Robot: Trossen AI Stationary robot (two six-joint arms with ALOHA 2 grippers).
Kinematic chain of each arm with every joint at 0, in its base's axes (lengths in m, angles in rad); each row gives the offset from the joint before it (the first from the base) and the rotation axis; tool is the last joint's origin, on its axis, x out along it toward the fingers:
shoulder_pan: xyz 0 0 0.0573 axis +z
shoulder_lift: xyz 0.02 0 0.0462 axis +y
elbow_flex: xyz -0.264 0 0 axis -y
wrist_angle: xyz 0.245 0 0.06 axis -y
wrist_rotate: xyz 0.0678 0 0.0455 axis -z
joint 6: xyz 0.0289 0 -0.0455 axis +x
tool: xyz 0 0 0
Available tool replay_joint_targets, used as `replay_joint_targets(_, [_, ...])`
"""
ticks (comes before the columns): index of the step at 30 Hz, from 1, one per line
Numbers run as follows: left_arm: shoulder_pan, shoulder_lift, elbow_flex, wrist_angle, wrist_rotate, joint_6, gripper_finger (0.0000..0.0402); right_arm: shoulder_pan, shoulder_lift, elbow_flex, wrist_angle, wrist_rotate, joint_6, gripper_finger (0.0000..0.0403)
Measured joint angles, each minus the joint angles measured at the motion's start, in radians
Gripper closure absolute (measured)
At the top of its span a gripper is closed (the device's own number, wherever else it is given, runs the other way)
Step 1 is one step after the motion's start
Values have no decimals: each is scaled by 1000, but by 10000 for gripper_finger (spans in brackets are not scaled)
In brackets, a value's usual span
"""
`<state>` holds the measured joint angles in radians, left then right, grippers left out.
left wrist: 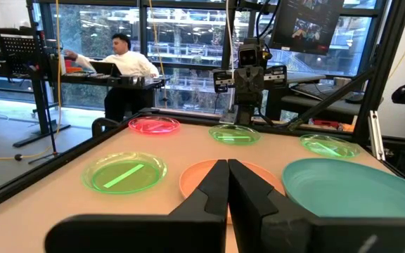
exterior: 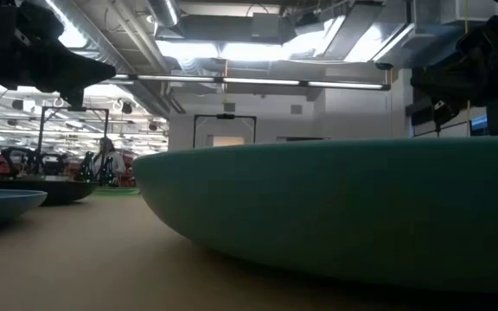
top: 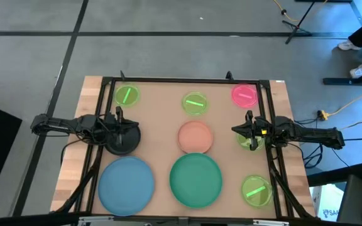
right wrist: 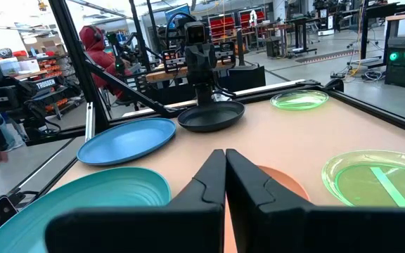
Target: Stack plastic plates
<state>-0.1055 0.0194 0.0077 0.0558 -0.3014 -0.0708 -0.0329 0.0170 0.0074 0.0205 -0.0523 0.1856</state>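
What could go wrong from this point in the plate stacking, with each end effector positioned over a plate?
1. The right end effector is shut above a small neon-green plate. If it lowers like this, it would likely push the shallow plate rather than grip its rim.
2. The left end effector, also shut, is over a dark plate lying close to the blue plate. Dragging one may nudge the other.

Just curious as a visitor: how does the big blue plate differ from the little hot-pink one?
The blue plate is far larger than the hot-pink plate. Blue looks opaque; pink looks translucent. Blue lies at the table's near left corner, pink at the far right. Both are round, flat and unstacked.
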Motion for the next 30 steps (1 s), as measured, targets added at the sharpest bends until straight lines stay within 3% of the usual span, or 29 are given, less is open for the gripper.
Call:
replay_joint_targets(12, [0,0,0,1,0,3,401,0,0,0,0,0,-1,398])
replay_joint_targets(15, [0,0,0,10,-3,17,401,-1,0,0,-2,41,-44,398])
replay_joint_targets(22, [1,0,0,86,-30,23,401,-1,0,0,34,88,-59,398])
replay_joint_targets(30, [0,39,0,162,11,19,401,-1,10,0,49,87,-13,398])
